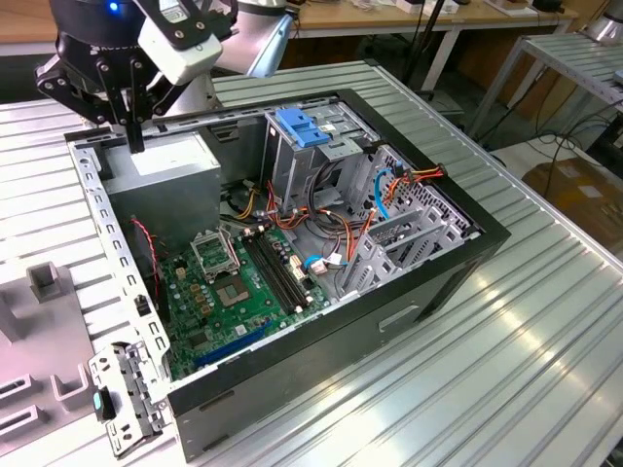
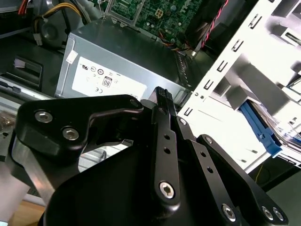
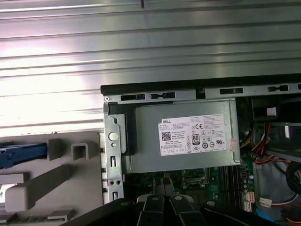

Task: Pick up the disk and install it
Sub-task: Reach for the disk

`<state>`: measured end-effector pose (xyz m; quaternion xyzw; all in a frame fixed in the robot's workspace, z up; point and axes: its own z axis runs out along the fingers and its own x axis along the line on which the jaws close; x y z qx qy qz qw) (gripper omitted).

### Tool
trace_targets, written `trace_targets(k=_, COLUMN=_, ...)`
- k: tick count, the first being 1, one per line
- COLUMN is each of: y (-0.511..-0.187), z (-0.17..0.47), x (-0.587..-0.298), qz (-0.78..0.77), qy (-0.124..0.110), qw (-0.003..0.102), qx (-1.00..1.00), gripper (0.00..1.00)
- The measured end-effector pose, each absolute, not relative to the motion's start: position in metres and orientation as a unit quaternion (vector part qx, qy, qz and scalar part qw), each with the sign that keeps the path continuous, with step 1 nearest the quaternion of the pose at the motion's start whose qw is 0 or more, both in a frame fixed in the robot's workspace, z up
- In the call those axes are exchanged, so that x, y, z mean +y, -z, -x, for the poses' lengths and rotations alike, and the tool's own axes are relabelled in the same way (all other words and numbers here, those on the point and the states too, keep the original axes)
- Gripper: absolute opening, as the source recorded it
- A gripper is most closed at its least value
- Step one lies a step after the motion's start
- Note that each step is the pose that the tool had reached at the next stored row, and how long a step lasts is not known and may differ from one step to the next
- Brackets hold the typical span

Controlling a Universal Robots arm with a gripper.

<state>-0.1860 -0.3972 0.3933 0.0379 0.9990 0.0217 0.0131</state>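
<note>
Both my fingers [image 3: 160, 187] are pressed together, empty, above the power supply box [image 3: 183, 136]. The disk [image 3: 21, 155] sits outside the case wall [image 3: 112, 155] beside that box, its blue rail seemingly parallel to the box's long side.

My worktop: ribbed aluminium table [image 1: 487, 375]. Open black PC case [image 1: 292, 375] lying on it; grey plastic fixture [image 1: 44, 282] beside case, exterior view's left.
</note>
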Motion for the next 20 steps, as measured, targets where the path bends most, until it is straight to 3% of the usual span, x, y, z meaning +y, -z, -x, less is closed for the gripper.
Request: trace_targets(k=20, y=-0.393, z=0.212, x=-0.393, qz=-0.038, qy=-0.022, qw=0.013, qx=0.999, gripper=0.11)
